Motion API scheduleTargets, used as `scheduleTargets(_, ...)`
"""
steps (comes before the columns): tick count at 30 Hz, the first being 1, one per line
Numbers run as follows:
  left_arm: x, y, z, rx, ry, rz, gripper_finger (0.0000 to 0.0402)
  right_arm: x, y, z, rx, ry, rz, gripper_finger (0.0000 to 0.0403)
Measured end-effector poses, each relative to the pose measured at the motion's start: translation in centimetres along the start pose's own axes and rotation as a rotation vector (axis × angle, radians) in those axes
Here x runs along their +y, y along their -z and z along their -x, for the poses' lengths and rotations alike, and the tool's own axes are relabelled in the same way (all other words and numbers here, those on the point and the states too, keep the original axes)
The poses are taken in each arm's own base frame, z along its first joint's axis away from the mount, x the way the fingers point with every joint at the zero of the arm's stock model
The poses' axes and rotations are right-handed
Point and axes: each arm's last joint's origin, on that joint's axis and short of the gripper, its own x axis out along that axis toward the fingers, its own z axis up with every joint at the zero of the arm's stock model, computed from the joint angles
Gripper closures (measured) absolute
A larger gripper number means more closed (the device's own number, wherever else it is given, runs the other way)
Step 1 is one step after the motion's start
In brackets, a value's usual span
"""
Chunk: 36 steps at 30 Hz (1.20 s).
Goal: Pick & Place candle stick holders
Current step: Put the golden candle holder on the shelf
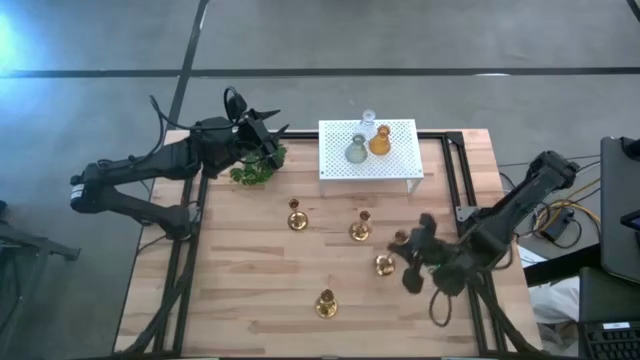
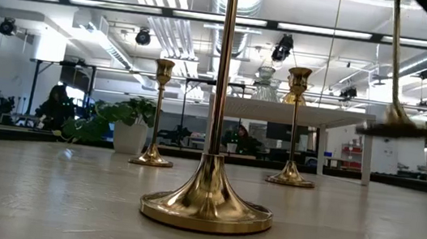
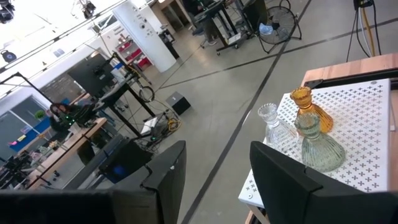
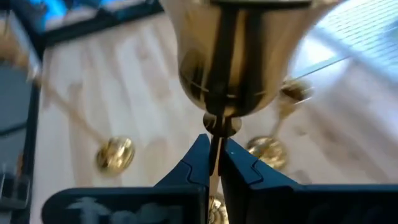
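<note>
The right tool (image 4: 214, 163) is pinched shut on a gold candlestick's (image 4: 227, 59) slim stem, the stem standing upright between its tips.

No legible text, labels or signs anywhere.

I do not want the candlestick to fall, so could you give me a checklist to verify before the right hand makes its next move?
1. Right hand shut on the stem of the held gold candlestick: ok.
2. Its base raised off the table, as the low view shows: ok.
3. Grip firm enough not to slip: cannot tell.
4. Bare room on the white stand beside the glass holders: ok.
5. Other gold candlesticks standing upright: ok.
6. Left hand open, waiting by the plant, far from the right arm: ok.
</note>
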Motion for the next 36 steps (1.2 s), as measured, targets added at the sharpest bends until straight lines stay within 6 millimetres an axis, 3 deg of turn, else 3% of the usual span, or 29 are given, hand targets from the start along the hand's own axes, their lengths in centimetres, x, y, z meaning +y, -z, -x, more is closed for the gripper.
scheduleTargets(8,0.0,0.0,0.0,0.002,0.001,-0.001,0.0218,-4.8,-5.6,4.8,-0.183,0.155,-0.089,0.0392)
scheduleTargets(15,0.0,0.0,0.0,0.004,0.002,-0.003,0.0218,-9.6,-10.4,7.0,-0.226,0.423,-0.098,0.0392)
scheduleTargets(24,0.0,0.0,0.0,0.004,0.002,-0.003,0.0218,-14.4,-14.7,8.6,-0.246,0.665,-0.118,0.0392)
scheduleTargets(31,0.0,0.0,0.0,0.004,0.002,-0.003,0.0218,-17.2,-17.4,8.6,-0.287,0.577,-0.085,0.0392)
scheduleTargets(36,0.0,0.0,0.0,0.005,0.002,-0.003,0.0218,-20.7,-18.4,7.8,-0.246,0.598,-0.095,0.0392)
